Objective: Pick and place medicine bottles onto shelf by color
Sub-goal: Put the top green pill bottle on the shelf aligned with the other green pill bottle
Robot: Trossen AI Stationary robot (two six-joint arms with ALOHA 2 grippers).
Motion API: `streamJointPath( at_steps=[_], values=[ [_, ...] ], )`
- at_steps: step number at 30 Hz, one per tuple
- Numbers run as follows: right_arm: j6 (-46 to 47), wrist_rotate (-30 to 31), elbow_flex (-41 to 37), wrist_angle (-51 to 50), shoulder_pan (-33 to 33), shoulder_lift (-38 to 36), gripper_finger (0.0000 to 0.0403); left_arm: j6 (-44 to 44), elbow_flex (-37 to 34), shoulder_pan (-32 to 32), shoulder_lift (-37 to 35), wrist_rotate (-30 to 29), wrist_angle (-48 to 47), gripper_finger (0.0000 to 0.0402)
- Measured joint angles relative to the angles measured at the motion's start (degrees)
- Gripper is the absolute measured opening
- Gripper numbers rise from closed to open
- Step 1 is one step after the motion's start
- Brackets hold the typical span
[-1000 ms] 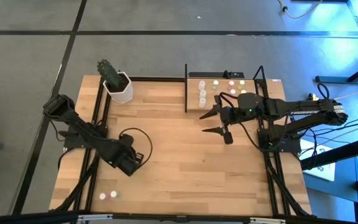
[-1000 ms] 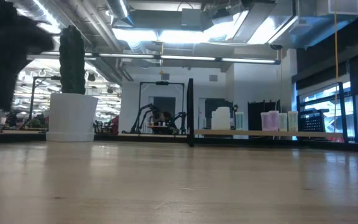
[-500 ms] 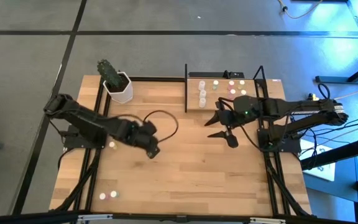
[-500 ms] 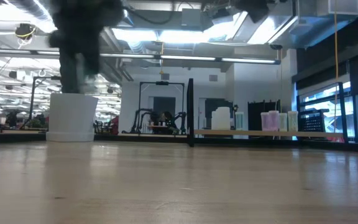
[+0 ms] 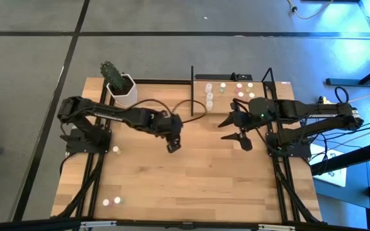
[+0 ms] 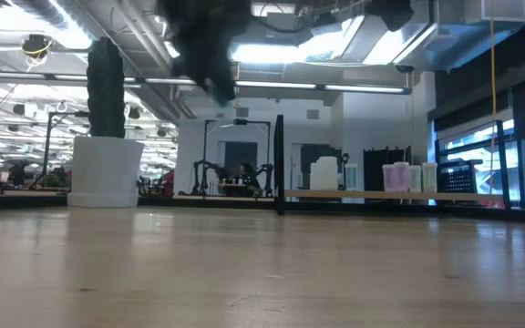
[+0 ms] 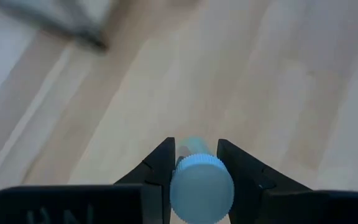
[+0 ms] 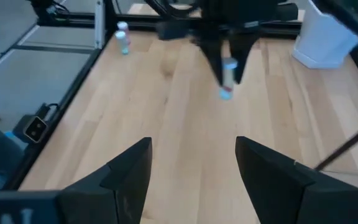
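Medicine bottle (image 7: 201, 186) pinched in left gripper (image 5: 173, 142) mid-table, shelf (image 5: 231, 96) well off toward the right arm's side; right gripper (image 5: 238, 131) nearer shelf, spread wide, empty.

White hexagonal plant pot (image 5: 123, 92) holds a cactus (image 5: 112, 74); wooden tabletop (image 5: 191, 173) beneath.

Dark jointed arms, looping black cables, tapered fingers (image 7: 160, 171).
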Motion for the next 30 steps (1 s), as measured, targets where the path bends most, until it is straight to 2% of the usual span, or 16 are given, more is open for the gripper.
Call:
streamJointPath(
  at_steps=[4, 9, 21, 30],
  values=[
    [0.09, 1.93, 0.0, -2.95, -0.02, 0.06, 0.0233, 11.18, 1.75, 0.81, 2.94, 6.2, 6.68, 0.0091],
    [0.11, 4.44, -0.02, -4.63, -0.02, 0.08, 0.0233, 15.67, 1.82, 2.17, 5.54, 8.12, 9.9, 0.0091],
    [0.25, 4.61, -0.02, -4.56, -0.02, 0.1, 0.0233, 17.01, 1.77, 2.68, 13.13, 11.25, 10.29, 0.0091],
    [0.14, 4.61, -0.02, -4.6, -0.02, 0.1, 0.0233, 17.01, 1.73, 1.77, 14.18, 11.25, 10.25, 0.0091]
  ],
)
